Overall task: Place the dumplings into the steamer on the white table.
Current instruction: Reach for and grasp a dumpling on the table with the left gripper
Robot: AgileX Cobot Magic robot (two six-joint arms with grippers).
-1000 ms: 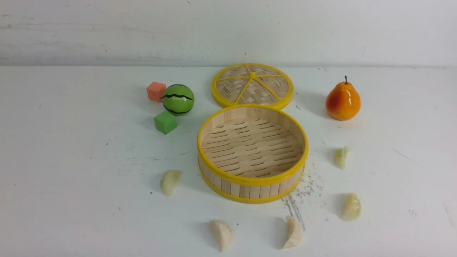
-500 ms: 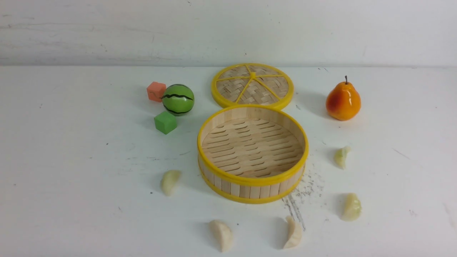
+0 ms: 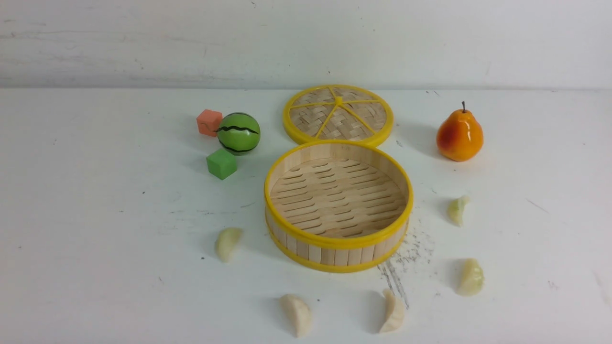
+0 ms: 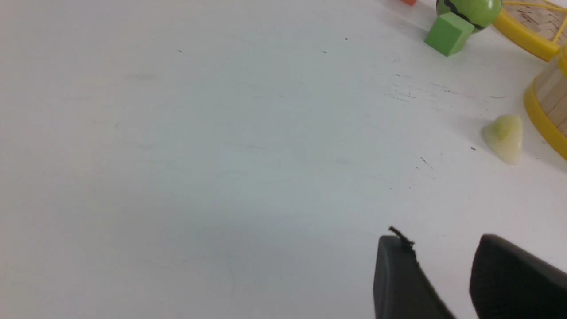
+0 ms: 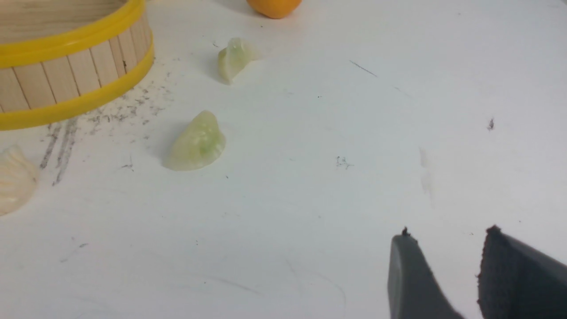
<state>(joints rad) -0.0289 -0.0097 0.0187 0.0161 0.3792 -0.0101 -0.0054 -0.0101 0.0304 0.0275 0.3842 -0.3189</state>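
- Finding the steamer (image 3: pixel 337 241) standing open and empty in the middle of the white bench (image 3: pixel 95 215).
- Counting five dumplings lying outside it on the bench: left dumpling (image 3: pixel 228 243) just left of the steamer, near-left dumpling (image 3: pixel 296 314) and near-right dumpling (image 3: pixel 393 311) in front, right dumpling (image 3: pixel 470 277) and far-right dumpling (image 3: pixel 458 210) off to the right.
- Seeing the lid (image 3: pixel 338 114) lying flat behind the steamer, its near edge hiding behind the steamer's rim.
- Noting a pear (image 3: pixel 459 135) standing right of the lid, and a watermelon ball (image 3: pixel 238 133) partly covering an orange cube (image 3: pixel 209 122), with a green cube (image 3: pixel 221 164) just in front.
- Catching only the tips of the left claw (image 4: pixel 443 270), the rest being cut off by the frame edge; jaws standing apart over bare bench, gripping nothing.
- Catching the same of the right claw (image 5: pixel 447 261): two dark tips parted, nothing between them.
- Losing half of the near-right dumpling past the edge of the right wrist view, and most of the steamer in both wrist views.
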